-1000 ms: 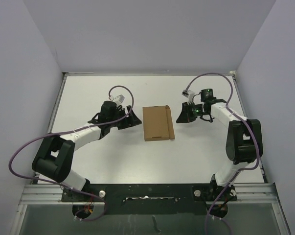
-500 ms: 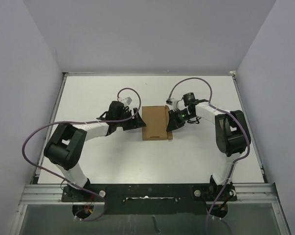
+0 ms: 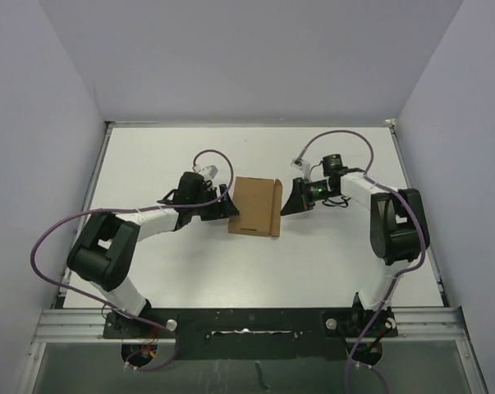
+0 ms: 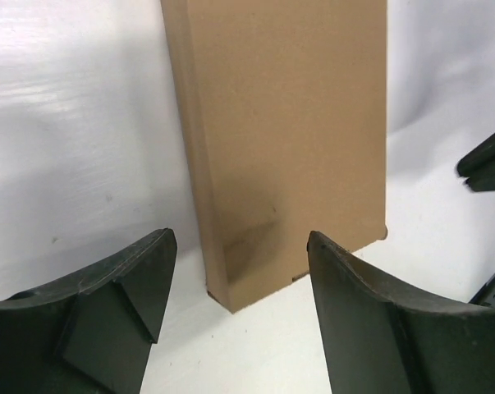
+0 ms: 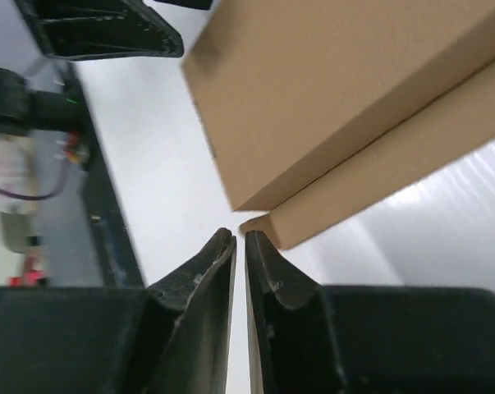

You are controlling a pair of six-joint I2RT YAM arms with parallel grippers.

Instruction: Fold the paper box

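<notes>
Box moved: the paper box has slid toward frame-left and twisted slightly clockwise compared with a second ago. The right gripper came in against its right edge half a second back and now sits just off that edge.

- Box lies flat on the table, centre of the top view, between the two grippers. It looks mostly closed, with a narrow side strip along its right edge.
- Right gripper: fingers pressed almost together with only a slit between them, nothing held. In its wrist view the tips sit just short of the strip's corner. Reads as a pusher or poker rather than a pincher.
- Left gripper: fingers spread, at the box's left edge. In its wrist view the box end stands just ahead of the gap, not clamped. Likely placed as a backstop, or lined up to take that end.

My guess at the next step: left backs away from the box, right works the side strip.
</notes>
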